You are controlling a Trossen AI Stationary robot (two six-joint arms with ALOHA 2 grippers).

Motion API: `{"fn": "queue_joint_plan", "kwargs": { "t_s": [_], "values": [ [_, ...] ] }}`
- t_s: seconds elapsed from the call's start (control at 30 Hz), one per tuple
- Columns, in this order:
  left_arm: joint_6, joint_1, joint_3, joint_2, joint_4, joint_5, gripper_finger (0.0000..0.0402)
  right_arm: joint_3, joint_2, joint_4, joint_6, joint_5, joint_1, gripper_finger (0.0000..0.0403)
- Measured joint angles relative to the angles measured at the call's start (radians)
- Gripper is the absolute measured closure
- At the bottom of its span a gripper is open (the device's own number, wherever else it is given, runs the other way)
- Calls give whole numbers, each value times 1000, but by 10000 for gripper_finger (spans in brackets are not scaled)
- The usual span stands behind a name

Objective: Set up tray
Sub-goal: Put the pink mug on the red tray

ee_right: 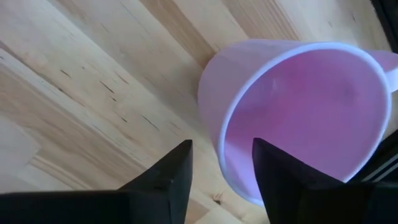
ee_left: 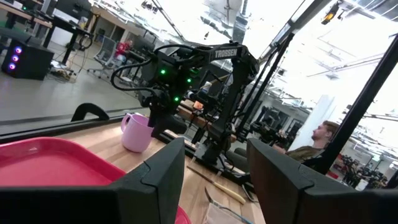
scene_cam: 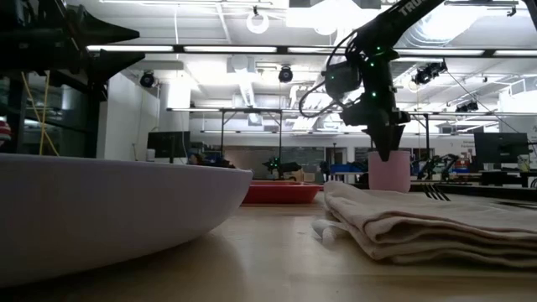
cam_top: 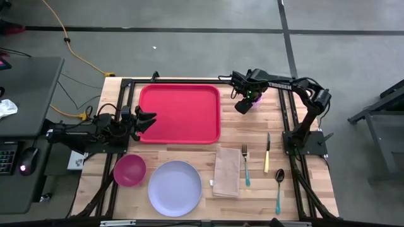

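Your right hand [ee_right: 219, 163] hovers open astride the pink mug's [ee_right: 298, 118] rim, lined up to grip; left hand [cam_top: 146, 120] waits open, empty, over the tray [cam_top: 183, 113] edge

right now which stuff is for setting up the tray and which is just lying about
For the job:
tray
pink cup, right gripper over its rim
plate
bowl
napkin
fork
knife
spoon

Lying about:
computer mouse
yellow cable
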Motion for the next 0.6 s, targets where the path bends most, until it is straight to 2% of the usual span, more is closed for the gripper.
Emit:
{"fn": "queue_joint_plan", "kwargs": {
  "t_s": [0.3,0.6],
  "values": [
    [0,0,0,0,0,0,195,0,0,7,15,-2,0,306],
    [0,0,0,0,0,0,195,0,0,13,13,-3,0,396]
  ]
}}
